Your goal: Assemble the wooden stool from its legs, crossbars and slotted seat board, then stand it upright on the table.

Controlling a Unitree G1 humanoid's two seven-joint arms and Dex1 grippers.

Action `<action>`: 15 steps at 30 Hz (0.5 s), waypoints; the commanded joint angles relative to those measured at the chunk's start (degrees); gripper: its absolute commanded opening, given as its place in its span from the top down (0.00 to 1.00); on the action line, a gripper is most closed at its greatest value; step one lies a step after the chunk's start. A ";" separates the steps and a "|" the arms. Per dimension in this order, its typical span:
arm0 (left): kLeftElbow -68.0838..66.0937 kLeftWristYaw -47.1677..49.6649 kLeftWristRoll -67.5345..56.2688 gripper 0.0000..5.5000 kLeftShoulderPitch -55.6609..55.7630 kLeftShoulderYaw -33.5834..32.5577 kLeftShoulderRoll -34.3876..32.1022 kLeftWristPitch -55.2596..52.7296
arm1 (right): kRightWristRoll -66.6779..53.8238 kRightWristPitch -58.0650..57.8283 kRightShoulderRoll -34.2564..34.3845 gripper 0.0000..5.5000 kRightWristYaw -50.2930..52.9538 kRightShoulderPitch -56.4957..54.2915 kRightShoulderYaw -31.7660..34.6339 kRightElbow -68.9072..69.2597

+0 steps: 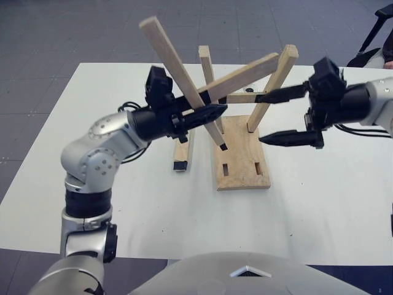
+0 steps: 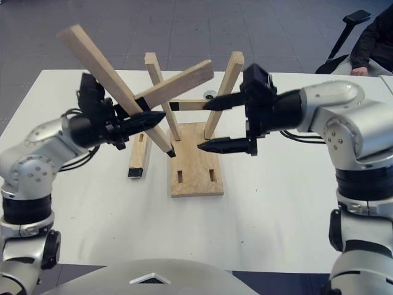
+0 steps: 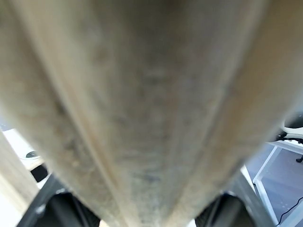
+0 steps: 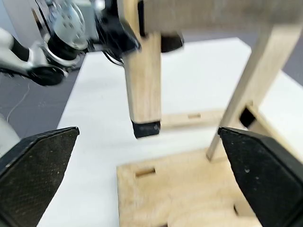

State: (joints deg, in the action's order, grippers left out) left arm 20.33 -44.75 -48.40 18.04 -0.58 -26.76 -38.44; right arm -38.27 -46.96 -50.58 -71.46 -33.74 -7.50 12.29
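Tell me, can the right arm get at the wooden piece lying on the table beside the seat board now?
Probably not easily. The wooden piece lies across the seat board from the right gripper, and the left gripper with its held leg hangs between them.

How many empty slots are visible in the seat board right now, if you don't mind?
2, both at the near end of the seat board: the left slot and the right slot. Others may be hidden beneath the raised leg.
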 commanded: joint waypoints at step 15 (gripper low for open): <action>-14.28 -20.30 21.80 0.63 -14.59 10.73 2.87 38.61 | 12.42 8.66 -5.69 0.00 -9.04 7.35 -5.52 -5.34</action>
State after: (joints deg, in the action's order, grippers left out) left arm 6.91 -64.43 -27.86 3.93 9.57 -24.45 -1.72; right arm -26.57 -38.58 -56.69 -80.30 -25.47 -12.60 6.82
